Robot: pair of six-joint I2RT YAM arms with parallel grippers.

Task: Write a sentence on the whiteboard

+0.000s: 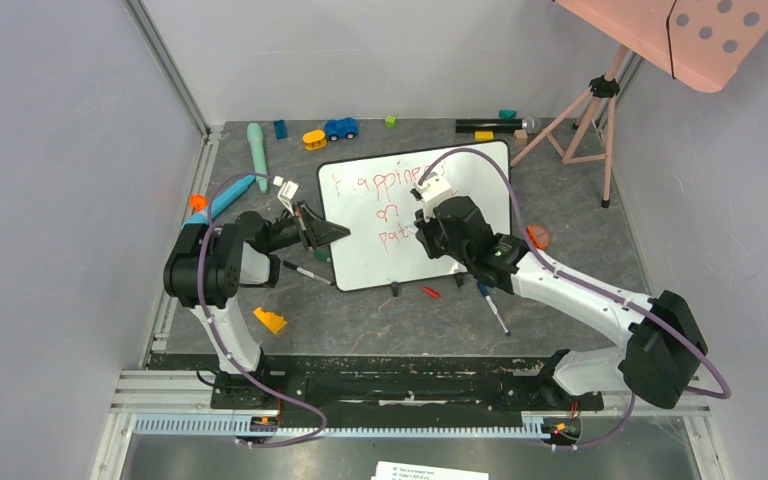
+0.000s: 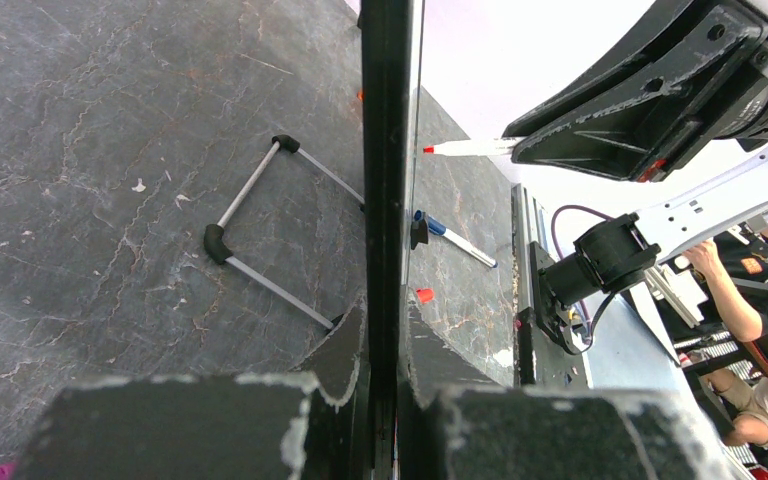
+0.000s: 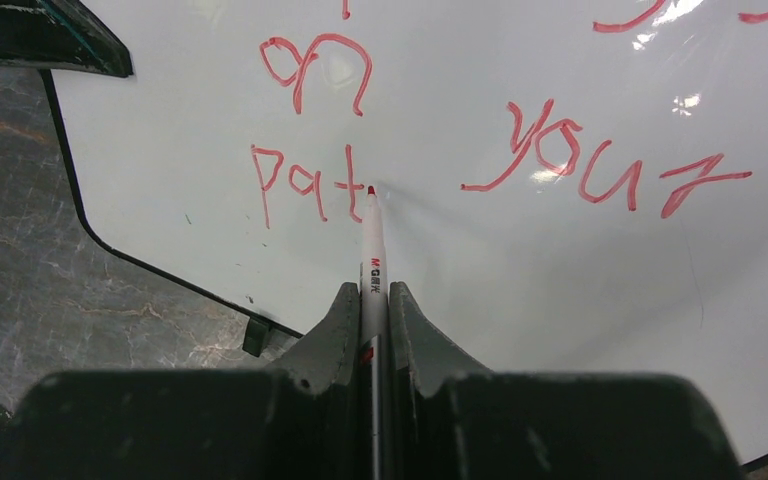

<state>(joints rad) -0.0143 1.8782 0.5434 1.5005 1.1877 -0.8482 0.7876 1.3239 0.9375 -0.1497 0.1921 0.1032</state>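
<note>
Whiteboard: the whiteboard [image 1: 380, 265] sits mid-frame in the top view, on the dark stone-patterned surface [image 1: 360, 330] between the two arms.
Sentence: the sentence [image 1: 385, 185] is in red handwriting. The top view shows "happines" on the upper line, with "on" and "pat" below it. The right wrist view adds "your" to the right of "on".
Left end effector: the left end effector [image 2: 385, 330] is closed on the board's left edge. The thin black rim runs straight up the left wrist view between its fingers.
Right end effector: the right end effector [image 3: 371, 300] is clamped around a red marker [image 3: 371, 250], over the centre-right of the board in the top view.
Marker tip: the tip is just right of the "t" in "pat". Whether it touches the board face cannot be told.
Below the board: a small red cap [image 1: 430, 292] and a blue-capped marker [image 1: 490, 305] lie on the surface near the lower rim.
Lower left: an orange wedge block [image 1: 270, 320] lies beside the left arm.
Upper right: a pink dotted panel [image 1: 700, 30] stands on a tripod.
</note>
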